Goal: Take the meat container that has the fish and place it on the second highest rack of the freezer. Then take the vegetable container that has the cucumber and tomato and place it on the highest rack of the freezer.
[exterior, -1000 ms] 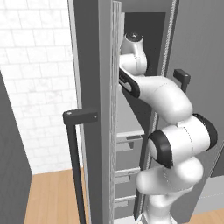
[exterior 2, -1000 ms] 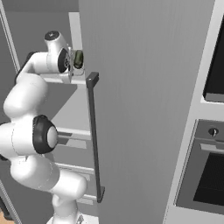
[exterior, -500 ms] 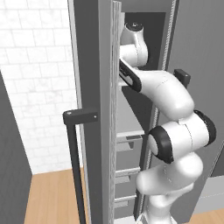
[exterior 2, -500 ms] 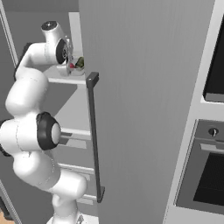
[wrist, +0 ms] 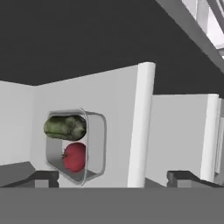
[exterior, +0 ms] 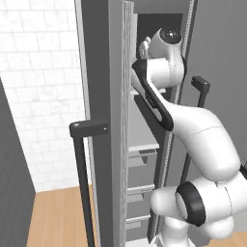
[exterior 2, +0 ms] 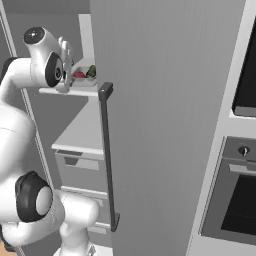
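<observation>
White tile wall flanks the freezer (exterior: 103, 72), its door open and the arm reaching inside. On the highest rack (exterior 2: 75, 92) sits the vegetable container (wrist: 94, 146), with the cucumber (wrist: 65, 127) beside the tomato (wrist: 73, 156) in it. Clear of the container, the pincer (wrist: 111, 177) gapes wide, grasping nothing.
</observation>
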### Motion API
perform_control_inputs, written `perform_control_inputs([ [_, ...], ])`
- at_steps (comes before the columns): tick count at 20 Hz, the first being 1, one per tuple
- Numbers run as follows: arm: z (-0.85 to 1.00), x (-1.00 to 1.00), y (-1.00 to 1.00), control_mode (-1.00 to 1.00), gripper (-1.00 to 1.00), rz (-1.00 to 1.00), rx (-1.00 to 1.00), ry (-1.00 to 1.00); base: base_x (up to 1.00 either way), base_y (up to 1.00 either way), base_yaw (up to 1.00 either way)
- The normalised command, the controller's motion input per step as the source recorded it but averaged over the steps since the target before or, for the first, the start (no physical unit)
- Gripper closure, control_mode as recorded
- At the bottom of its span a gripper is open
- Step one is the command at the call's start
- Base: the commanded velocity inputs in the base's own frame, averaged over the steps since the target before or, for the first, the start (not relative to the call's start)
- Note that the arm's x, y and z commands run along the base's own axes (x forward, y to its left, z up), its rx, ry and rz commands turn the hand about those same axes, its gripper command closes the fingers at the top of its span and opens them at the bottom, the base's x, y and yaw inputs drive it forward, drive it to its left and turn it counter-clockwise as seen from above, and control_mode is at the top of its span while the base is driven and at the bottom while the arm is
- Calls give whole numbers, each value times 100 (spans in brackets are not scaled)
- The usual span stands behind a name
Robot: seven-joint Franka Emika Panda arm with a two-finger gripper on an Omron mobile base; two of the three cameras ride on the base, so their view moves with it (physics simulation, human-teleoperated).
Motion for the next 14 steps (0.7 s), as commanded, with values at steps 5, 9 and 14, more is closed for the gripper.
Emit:
perform_control_inputs([
  [5,-40,-100,-26,-100,-100,0,0,7,0,0,0],
  [9,-33,-100,-22,-100,-100,4,-1,25,0,0,0],
  [14,-8,-91,-24,-100,-100,19,-16,43,0,0,0],
])
